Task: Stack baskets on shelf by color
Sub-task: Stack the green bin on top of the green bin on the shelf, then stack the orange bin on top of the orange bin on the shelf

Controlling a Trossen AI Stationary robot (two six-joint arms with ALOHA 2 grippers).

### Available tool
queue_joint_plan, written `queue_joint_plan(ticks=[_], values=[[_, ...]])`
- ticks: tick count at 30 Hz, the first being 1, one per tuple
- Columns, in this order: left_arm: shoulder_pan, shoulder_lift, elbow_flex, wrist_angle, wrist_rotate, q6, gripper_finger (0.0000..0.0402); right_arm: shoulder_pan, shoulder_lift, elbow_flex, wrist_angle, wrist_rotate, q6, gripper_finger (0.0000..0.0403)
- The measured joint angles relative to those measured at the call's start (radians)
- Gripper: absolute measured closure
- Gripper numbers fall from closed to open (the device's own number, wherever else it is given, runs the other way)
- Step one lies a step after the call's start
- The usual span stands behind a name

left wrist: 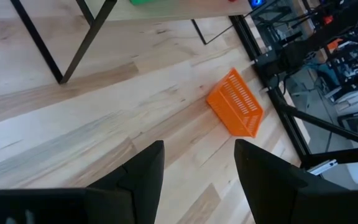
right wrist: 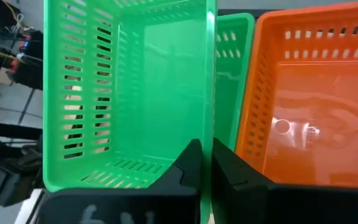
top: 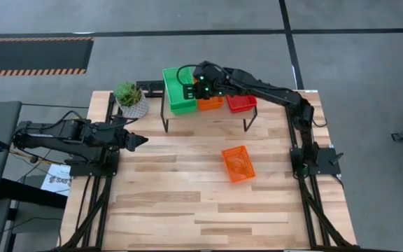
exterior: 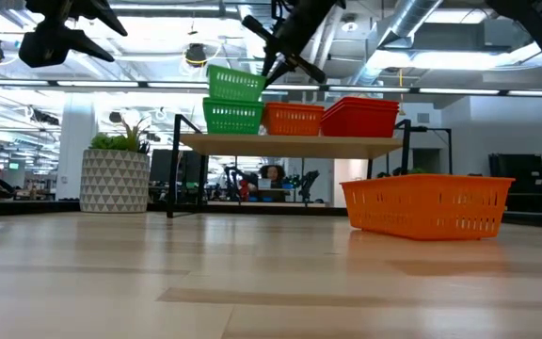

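Observation:
On the shelf stand a green basket, an orange basket and red baskets, side by side. My right gripper is over the shelf's left end, shut on a second green basket, which is tilted just above the first green one. One orange basket rests on its base on the table, right of centre. My left gripper hovers open over the table's left side, away from every basket; its wrist view shows the loose orange basket. My right gripper holds the upper green basket by its long side wall, the wall next to the shelf's orange basket. One finger is inside the basket and one outside, coming from above. The basket is tilted; whether it touches the lower green basket, I cannot tell.
A potted plant in a white patterned pot stands at the table's far left, beside the shelf. The shelf's thin black legs rise from the table. Bare planks fill the near half of the table.

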Motion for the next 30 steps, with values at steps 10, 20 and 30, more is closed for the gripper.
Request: queue_joint_plan(ticks=[10,20,30], values=[[0.0,0.0,0.0,0.003,-0.001,-0.005,0.0218,-0.007,0.0,0.0,-0.002,-0.055,-0.015,0.0346],[0.0,0.0,0.0,0.003,-0.002,-0.004,0.0218,-0.008,0.0,0.0,-0.001,-0.057,-0.02,0.0315],[0.0,0.0,0.0,0.003,0.009,0.0,0.0218,0.033,-0.04,0.0,-0.013,-0.056,-0.194,0.0296]])
